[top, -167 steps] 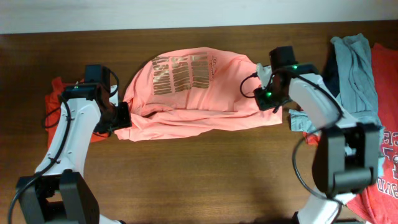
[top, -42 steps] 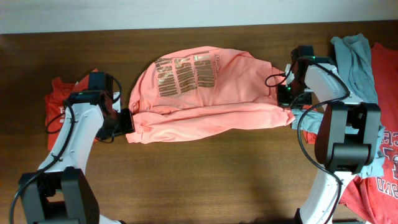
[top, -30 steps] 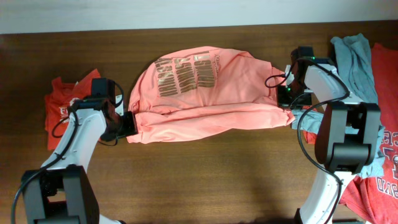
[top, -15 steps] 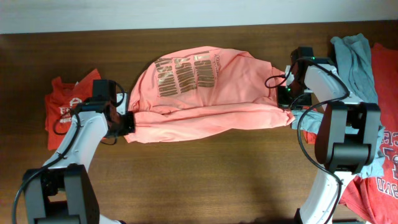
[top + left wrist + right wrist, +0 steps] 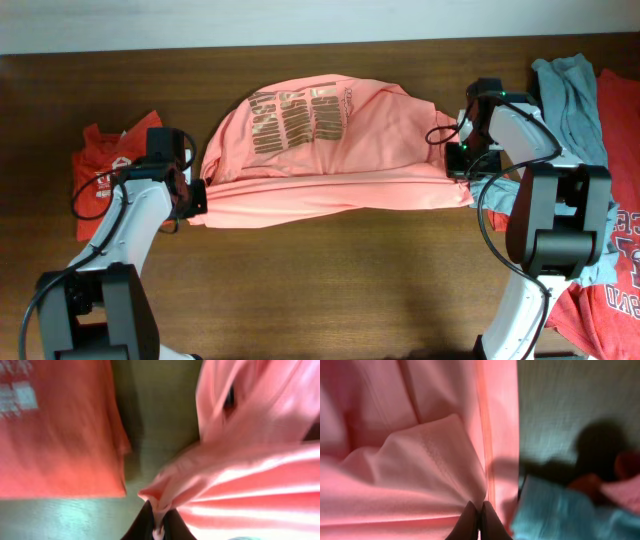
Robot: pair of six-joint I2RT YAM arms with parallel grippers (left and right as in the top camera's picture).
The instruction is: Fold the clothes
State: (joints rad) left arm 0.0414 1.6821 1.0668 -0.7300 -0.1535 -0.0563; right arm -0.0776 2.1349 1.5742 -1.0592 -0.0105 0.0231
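Note:
The salmon-pink T-shirt (image 5: 330, 150) with bronze lettering lies spread across the table's middle, its near edge folded over and stretched taut between both grippers. My left gripper (image 5: 196, 198) is shut on the shirt's left end; the left wrist view shows pink cloth (image 5: 240, 485) pinched between the fingers (image 5: 159, 522). My right gripper (image 5: 462, 172) is shut on the shirt's right end; the right wrist view shows the fingers (image 5: 480, 510) closed on pink fabric (image 5: 410, 475). A red-orange T-shirt (image 5: 105, 175) lies at the far left, also in the left wrist view (image 5: 55, 430).
A grey-teal shirt (image 5: 572, 110) lies at the right, beside a red shirt (image 5: 615, 260) with white lettering reaching the right edge. A grey-teal patch (image 5: 560, 515) shows in the right wrist view. Bare wooden table (image 5: 330, 290) lies in front of the pink shirt.
The left gripper has pulled the shirt's left end further left and the right end has shifted slightly. The folded near edge has gone from slack and bulging to a straight, taut band.

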